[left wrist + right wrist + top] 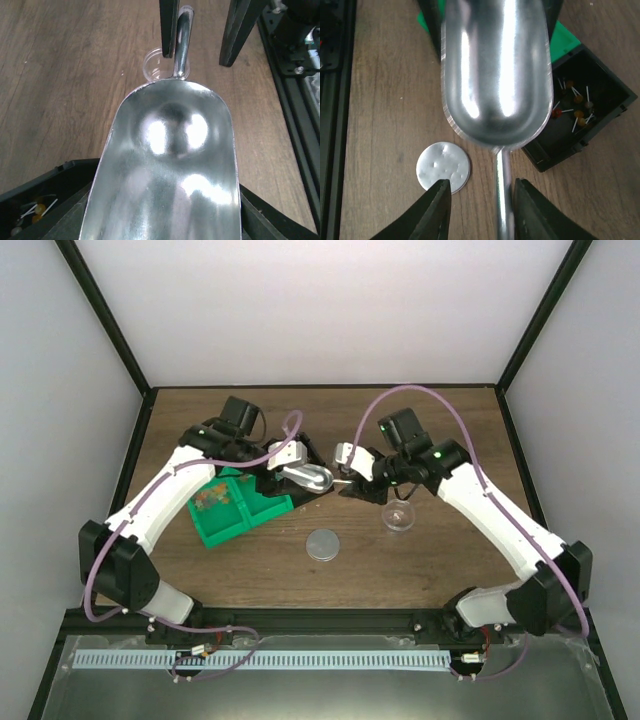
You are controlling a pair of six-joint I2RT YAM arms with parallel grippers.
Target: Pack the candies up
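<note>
Barely begun, I judge: on the bench (420,570) the green bin (225,530) at centre-left and the black bin beside it hold all the candies (578,114) seen, the empty scoop (310,478) hangs mid-frame, right fingers (437,210) apart astride its handle, left fingers (262,222) gripping or not I cannot tell, and the cup (399,517) at centre-right looks empty.

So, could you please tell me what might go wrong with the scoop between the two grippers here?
1. The scoop could drop. The right gripper stands open around its handle, and whether the left gripper holds the smooth, rounded bowl firmly cannot be seen.
2. A falling or swinging scoop could tip the clear cup, which stands close to the handle end, or strike the round lid lying nearby.
</note>
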